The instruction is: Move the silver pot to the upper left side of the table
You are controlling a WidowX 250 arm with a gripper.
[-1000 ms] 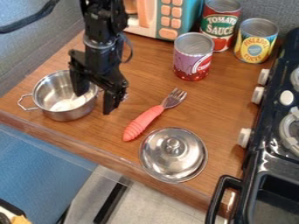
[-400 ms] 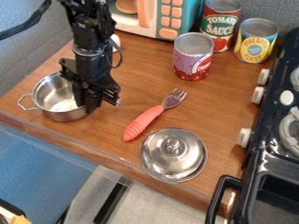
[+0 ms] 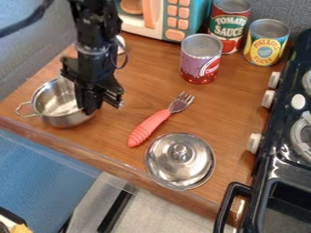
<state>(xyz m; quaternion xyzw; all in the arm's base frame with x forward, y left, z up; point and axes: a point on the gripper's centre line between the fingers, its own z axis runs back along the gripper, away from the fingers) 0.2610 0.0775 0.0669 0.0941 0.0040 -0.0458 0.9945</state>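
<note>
Pot (image 3: 61,120): silver metal, round and deep, smooth shiny wall, rim up; a bent-wire loop handle on its left; stands at the left of the table, near the front edge.
Gripper (image 3: 89,108): black, angular, jointed; fingers drawn in narrow, pinching the right side of the pot's wall at the rim.
Arm (image 3: 94,34): black, with a grey metallic band above the gripper and a thin looped cable; comes down from the top edge.
Table (image 3: 234,107): brown wood-grain top.
Fork (image 3: 150,128): grey metal tines, ridged pink handle; lies aslant between pot and lid, tines to the upper right.
Lid (image 3: 180,160): silver metal, round and polished, central knob upward; lies near the front edge.
Purple can (image 3: 200,63): cylinder, red at the base, grey top; upright.
Green-and-red can (image 3: 229,22): cylinder; upright, behind the purple can.
Yellow can (image 3: 266,43): cylinder, blue upper band; upright, right of the other two.
Microwave (image 3: 159,20): toy, boxy, teal and white, raised rounded peach buttons; at the back.
Stove (image 3: 276,166): glossy black, rounded white knobs; right edge.
</note>
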